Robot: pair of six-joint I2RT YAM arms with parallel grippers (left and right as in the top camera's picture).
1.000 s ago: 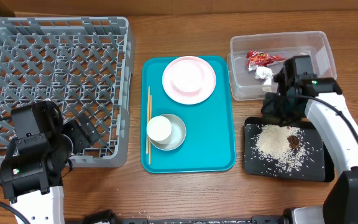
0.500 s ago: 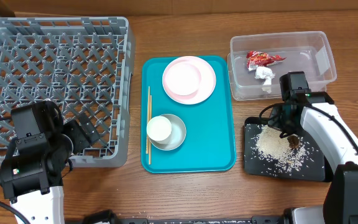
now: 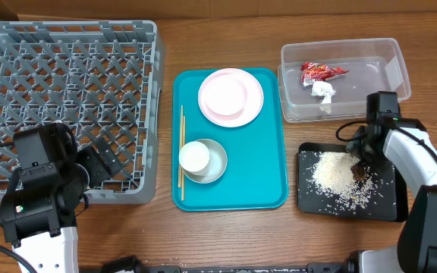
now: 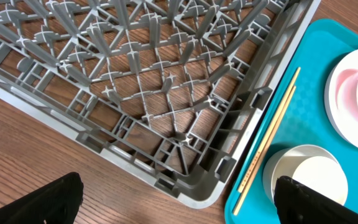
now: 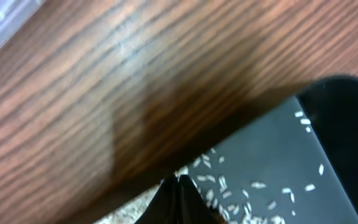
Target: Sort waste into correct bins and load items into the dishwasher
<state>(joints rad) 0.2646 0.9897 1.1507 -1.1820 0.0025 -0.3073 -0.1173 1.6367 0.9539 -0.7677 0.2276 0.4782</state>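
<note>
Right fingers (image 5: 179, 191) pressed together over black tray (image 3: 306, 199) — rice (image 3: 331, 173) scattered inside.

The place looks like a robotics lab bench set up as a mock kitchen clean-up station. A left arm (image 3: 40, 201) and a right arm (image 3: 416, 152) work at a plain wooden table (image 3: 226, 235) holding a grey dish rack (image 3: 67, 29), a teal tray (image 3: 275, 144) of dishes (image 3: 231, 97), a clear tub (image 3: 385, 53) and a black tray (image 3: 383, 203).

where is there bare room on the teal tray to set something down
Bare: the teal tray's lower right, bordered by the pink plate above and the bowl to the left. Crowded: its left side, where chopsticks lie beside the bowl.
</note>
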